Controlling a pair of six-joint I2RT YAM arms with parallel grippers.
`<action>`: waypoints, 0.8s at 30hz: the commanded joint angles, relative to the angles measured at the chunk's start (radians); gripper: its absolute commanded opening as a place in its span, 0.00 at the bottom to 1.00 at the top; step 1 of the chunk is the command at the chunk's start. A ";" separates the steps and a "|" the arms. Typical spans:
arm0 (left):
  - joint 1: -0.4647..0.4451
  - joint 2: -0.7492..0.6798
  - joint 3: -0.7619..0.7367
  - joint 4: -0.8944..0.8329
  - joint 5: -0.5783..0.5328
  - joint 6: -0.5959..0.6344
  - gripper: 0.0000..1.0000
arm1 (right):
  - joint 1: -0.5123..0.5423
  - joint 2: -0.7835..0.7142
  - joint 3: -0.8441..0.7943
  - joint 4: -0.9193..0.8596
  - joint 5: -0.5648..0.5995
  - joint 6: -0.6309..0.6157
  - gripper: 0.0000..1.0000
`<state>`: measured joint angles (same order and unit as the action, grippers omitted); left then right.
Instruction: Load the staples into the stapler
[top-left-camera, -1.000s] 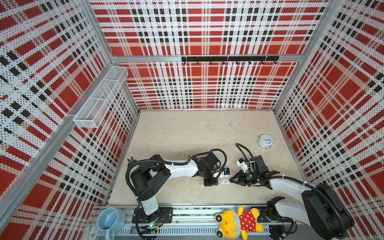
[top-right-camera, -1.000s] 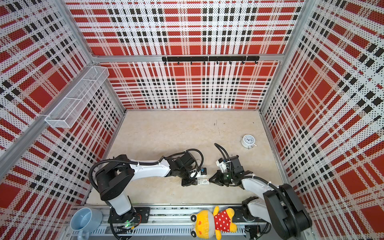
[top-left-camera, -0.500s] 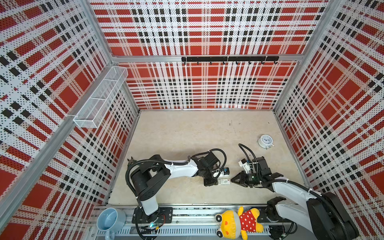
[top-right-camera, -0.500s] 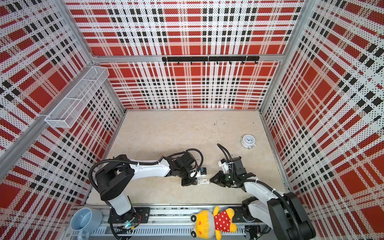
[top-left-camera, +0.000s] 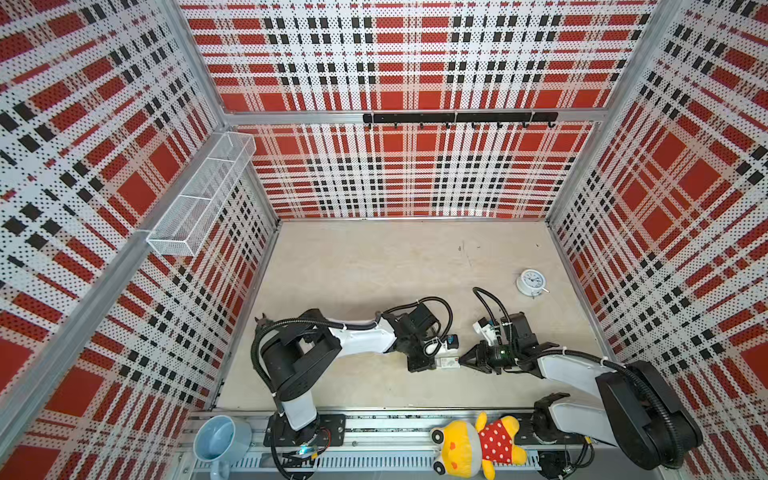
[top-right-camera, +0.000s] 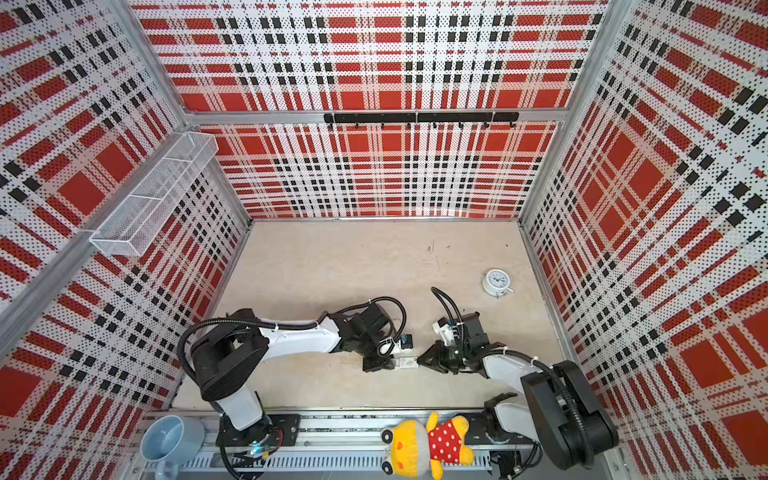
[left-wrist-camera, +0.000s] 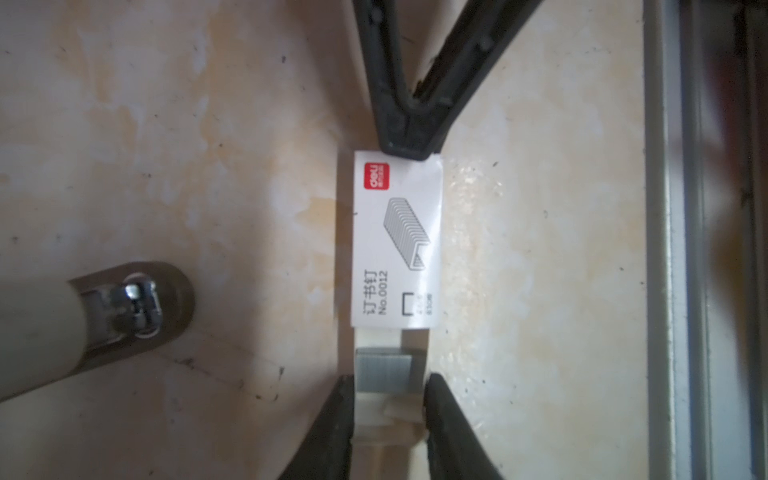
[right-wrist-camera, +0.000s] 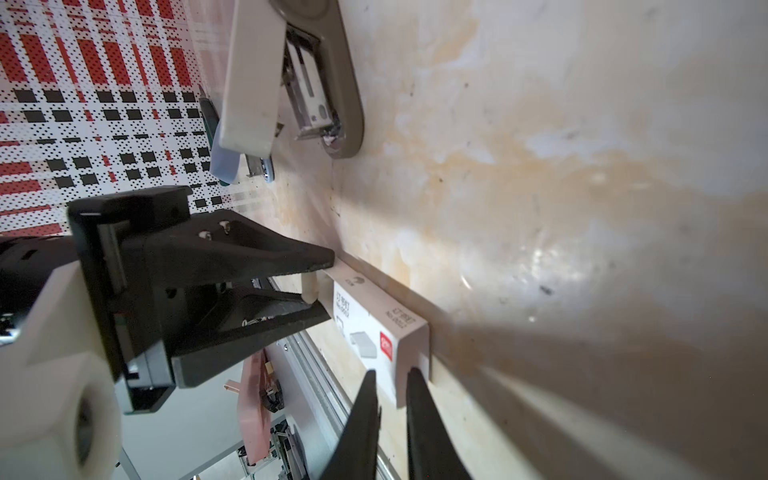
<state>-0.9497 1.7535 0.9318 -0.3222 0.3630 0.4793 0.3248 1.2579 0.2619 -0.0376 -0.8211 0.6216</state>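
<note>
Judging staples (left-wrist-camera: 383, 370) light, brittle; advising long-side pinch; left jaws are clamping tray (left-wrist-camera: 386, 419); right jaws nearly together at sleeve (left-wrist-camera: 397, 241), grip unclear.

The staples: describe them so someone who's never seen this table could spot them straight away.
Near the front middle of the beige table lies a white printed sleeve with a red mark. From its end facing the left gripper, a card tray sticks out; the staples are the small silver-grey ribbed block lying in it, metal where everything around is white card.
</note>
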 joint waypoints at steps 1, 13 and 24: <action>0.005 0.006 -0.002 0.006 0.011 -0.003 0.31 | -0.001 0.030 0.016 0.052 -0.025 -0.003 0.16; 0.003 0.001 -0.003 0.007 0.014 -0.004 0.31 | 0.002 0.064 0.012 0.079 -0.047 0.001 0.13; 0.002 -0.003 -0.005 0.010 0.017 -0.001 0.31 | 0.001 0.104 0.020 0.091 -0.057 -0.005 0.12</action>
<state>-0.9497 1.7535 0.9318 -0.3218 0.3637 0.4786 0.3248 1.3422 0.2623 0.0174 -0.8654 0.6216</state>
